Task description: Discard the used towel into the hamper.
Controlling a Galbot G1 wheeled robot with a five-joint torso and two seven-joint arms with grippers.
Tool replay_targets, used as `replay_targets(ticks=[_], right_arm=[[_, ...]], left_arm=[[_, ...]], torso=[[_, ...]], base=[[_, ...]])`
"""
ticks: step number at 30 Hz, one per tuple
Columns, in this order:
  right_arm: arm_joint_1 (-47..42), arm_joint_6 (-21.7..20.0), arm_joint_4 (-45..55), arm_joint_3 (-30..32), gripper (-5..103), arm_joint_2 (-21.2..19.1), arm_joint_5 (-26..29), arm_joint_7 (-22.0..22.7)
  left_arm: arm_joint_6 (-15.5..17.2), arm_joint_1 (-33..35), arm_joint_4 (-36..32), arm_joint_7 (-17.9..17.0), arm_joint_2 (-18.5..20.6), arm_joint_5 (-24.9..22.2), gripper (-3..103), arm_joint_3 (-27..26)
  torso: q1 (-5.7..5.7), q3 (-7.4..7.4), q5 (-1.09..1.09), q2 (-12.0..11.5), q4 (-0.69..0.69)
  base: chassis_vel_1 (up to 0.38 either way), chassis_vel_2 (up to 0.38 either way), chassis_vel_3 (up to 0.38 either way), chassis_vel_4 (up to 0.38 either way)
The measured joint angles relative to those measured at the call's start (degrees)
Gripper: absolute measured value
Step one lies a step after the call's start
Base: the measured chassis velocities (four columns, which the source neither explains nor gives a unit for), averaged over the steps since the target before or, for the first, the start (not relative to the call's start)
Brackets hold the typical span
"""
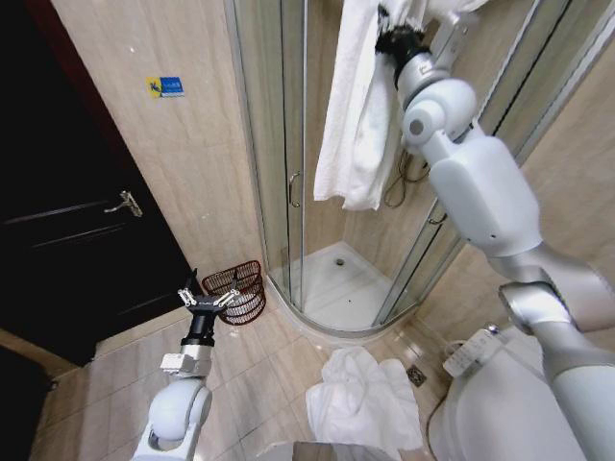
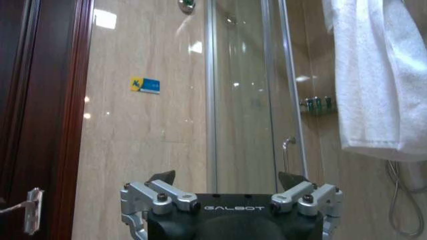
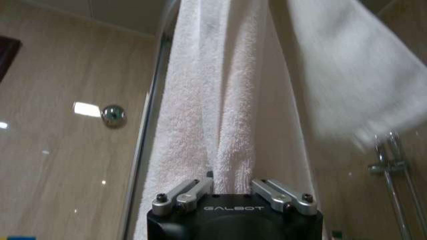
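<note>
1. The used towel [image 1: 357, 115] hangs in long white folds in front of the glass shower enclosure [image 1: 279, 144], high up, with its lower edge well above the floor.
2. The right gripper [image 1: 392, 40] is raised to the upper part of the towel. In the right wrist view its fingers [image 3: 193, 192] are drawn in close on either side of a thick fold of the cloth [image 3: 227, 125], pinching it between them.
3. A second layer of the same white cloth drapes off to one side of that gripper, nearer the shower fittings [image 3: 390, 160].
4. The hamper [image 1: 240, 291], a dark red-brown wire basket, stands on the tiled floor against the beige wall, just beside the curved shower base [image 1: 341, 288]. It is far below the right gripper and just beyond the left one.
5. The left gripper [image 1: 208, 300] is held low, near the hamper's rim, with its fingers [image 2: 163, 192] spread wide and nothing between them.
6. Another white towel [image 1: 360, 399] lies crumpled on the floor, below and to the right of the left gripper, beside the toilet [image 1: 500, 394].
7. A dark door [image 1: 77, 221] with a metal handle stands to the left of the left gripper.
</note>
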Motion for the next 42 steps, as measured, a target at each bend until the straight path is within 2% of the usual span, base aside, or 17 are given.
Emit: replay_targets(ticks=[18,27,37,42], right_arm=[[-7.70,0.08,2.87,1.53,9,0.24,-2.74,-0.81],[-13.51,0.20,5.25,2.97,9,-1.06,-4.20,-1.63],[-25.83,0.91,9.48,6.67,9,-1.66,-8.94,-3.47],[-34.74,1.55,12.11,10.95,9,-3.87,-11.89,-6.88]], left_arm=[[-1.42,0.42,1.33,0.09,-0.10,-0.10,100,-0.58],[-1.63,0.58,1.34,0.10,-0.13,-0.15,100,-0.84],[-3.23,1.80,1.83,0.11,-0.60,-0.27,100,-1.36],[-3.41,1.37,2.44,0.09,-0.77,-0.35,100,-1.10]], torso=[[0.00,0.00,-0.02,0.00,0.01],[0.01,0.01,-0.01,0.00,0.01],[0.02,0.01,0.00,-0.01,0.03],[0.01,0.01,0.01,-0.01,-0.01]], base=[[0.000,0.000,0.000,0.000],[0.000,0.000,0.000,0.000],[0.000,0.000,0.000,0.000],[0.000,0.000,0.000,0.000]])
